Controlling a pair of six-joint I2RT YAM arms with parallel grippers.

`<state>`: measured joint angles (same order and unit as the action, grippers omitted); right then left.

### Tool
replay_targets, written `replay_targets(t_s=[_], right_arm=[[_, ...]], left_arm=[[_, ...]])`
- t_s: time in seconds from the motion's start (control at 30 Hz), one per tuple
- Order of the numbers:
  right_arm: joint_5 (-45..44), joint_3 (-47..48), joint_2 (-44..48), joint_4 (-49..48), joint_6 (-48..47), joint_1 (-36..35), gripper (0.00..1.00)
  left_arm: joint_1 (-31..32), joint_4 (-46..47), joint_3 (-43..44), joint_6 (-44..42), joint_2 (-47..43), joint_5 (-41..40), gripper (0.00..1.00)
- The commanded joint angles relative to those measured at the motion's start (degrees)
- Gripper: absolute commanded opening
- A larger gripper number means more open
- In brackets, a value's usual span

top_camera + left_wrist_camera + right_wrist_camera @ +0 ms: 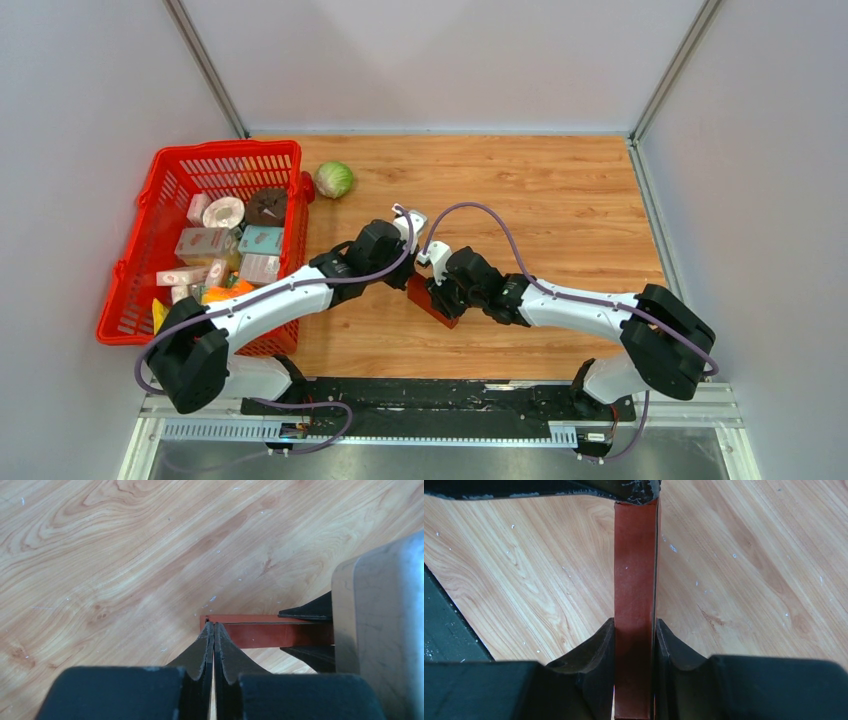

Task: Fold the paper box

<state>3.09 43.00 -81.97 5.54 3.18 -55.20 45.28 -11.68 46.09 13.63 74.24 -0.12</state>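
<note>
Right pincer (635, 632) is clamping the paper box (635, 565), left pincer (214, 630) is at the end opposite, though whether it's pinching cardboard I can't tell, so it's probably sitting half-folded, not finished.

From above, the paper box (440, 305) showed most of one long red side; the left arm (280, 297) and right arm (575, 303) covered the rest. The right wrist view cut it off at the bottom edge. Whether the left jaws pinched cardboard could not be told. The red basket's (150, 215) near corner lay under the left arm, and the print on its cartons (205, 243) was too small to read.
</note>
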Motion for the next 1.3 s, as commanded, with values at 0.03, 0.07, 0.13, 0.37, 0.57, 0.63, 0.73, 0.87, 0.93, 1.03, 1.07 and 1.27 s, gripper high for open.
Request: replay_targets(t_s=[0.03, 0.07, 0.13, 0.37, 0.57, 0.63, 0.73, 0.87, 0.93, 1.03, 1.07, 1.27], right_arm=[[-0.72, -0.11, 1.47, -0.79, -0.37, -0.17, 0.31], [-0.81, -0.11, 1.38, -0.88, -0.37, -0.17, 0.31], [-0.98, -0.38, 1.47, -1.06, -0.02, -0.17, 0.33], [-1.95, -0.64, 2.69, -1.50, -0.02, -0.17, 0.37], [-2.21, -1.26, 3.66, -1.85, 0.25, -0.26, 0.40], [-2.13, -1.34, 3.93, -1.94, 0.33, -0.17, 0.42], [-1.95, -1.34, 3.84, -2.11, 0.16, -0.26, 0.41], [-1.51, -0.99, 3.84, -2.29, -0.10, -0.26, 0.42], [-1.51, -0.82, 3.49, -1.94, -0.19, -0.17, 0.42], [-1.42, -0.47, 3.31, -1.76, -0.19, -0.09, 0.43], [-1.51, -0.38, 3.14, -1.67, -0.19, -0.08, 0.44], [-1.69, -0.46, 3.93, -1.32, 0.07, 0.09, 0.50]], left_arm=[[1.57, -3.17, -1.96, 1.14, 0.39, -1.55, 0.03], [1.92, -3.08, -2.31, 1.40, -0.05, -2.51, 0.03], [2.36, -2.91, -3.19, 2.36, -0.76, -3.22, 0.00], [2.97, -2.73, -4.86, 4.83, -1.11, -4.98, 0.00], [2.98, -2.55, -4.87, 5.09, -1.11, -5.15, 0.00], [2.98, -2.73, -4.86, 5.18, -1.81, -5.41, 0.00], [2.98, -2.65, -6.35, 6.23, -6.02, -6.55, 0.00], [2.98, -2.20, -8.21, 7.11, -12.88, -7.52, 0.14], [2.89, -3.25, -7.50, 6.85, -14.21, -8.40, 0.18], [2.71, -3.87, -6.27, 6.50, -13.33, -8.06, 0.22], [2.71, -3.35, -6.01, 6.33, -12.89, -7.79, 0.25], [2.62, 0.51, -4.87, 4.04, -7.27, -6.56, 0.29]])
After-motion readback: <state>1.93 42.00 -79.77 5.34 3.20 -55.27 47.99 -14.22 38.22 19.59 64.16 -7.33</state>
